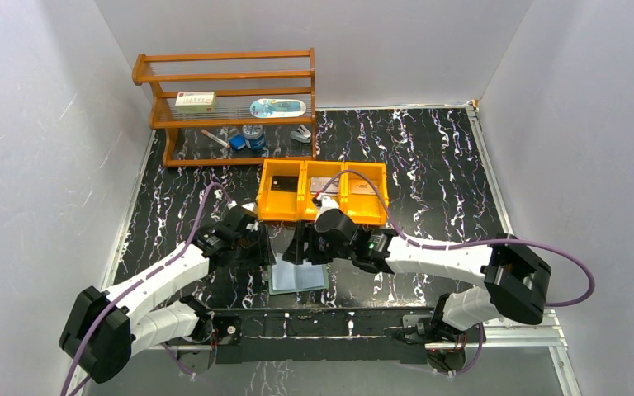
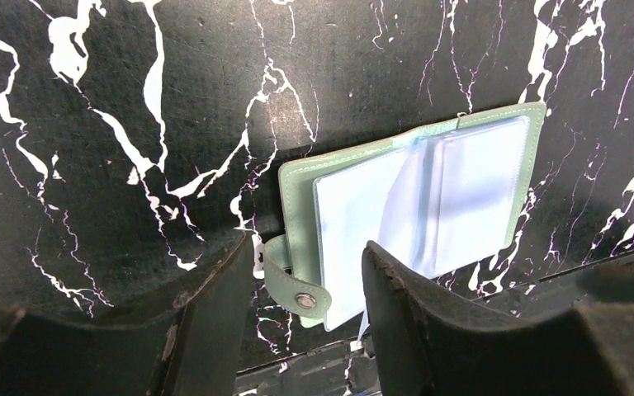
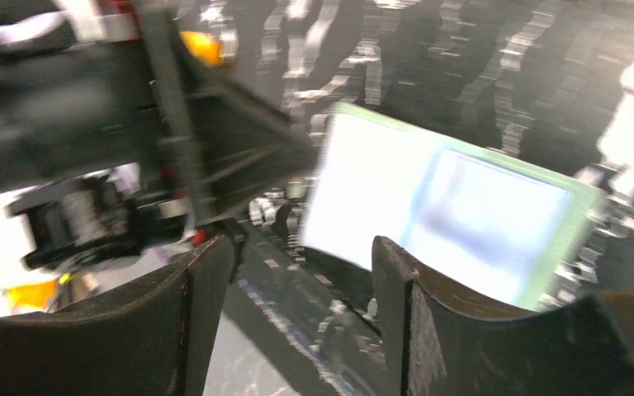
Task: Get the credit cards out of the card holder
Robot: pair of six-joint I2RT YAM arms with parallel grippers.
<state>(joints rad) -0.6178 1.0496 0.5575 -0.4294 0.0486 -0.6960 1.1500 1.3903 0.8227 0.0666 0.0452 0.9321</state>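
Note:
The muted-green card holder (image 1: 297, 277) lies open on the black marbled table, pale glossy pockets up. No card shows in the pockets in the left wrist view (image 2: 429, 198). A black card (image 1: 283, 186), a silver-grey card (image 1: 324, 183) and a tan card (image 1: 361, 189) each lie in one compartment of the orange tray (image 1: 322, 216). My left gripper (image 1: 262, 247) is open just above the holder's left edge, and its snap strap (image 2: 301, 293) sits between the fingers. My right gripper (image 1: 309, 247) is open and empty above the holder's far edge. The right wrist view is blurred but shows the holder (image 3: 454, 216).
A wooden rack (image 1: 231, 78) stands at the back left with a white box with red print (image 1: 195, 101), a blue oval item (image 1: 277, 107) and small things beneath. White walls close in both sides. The arm bases sit along the near edge.

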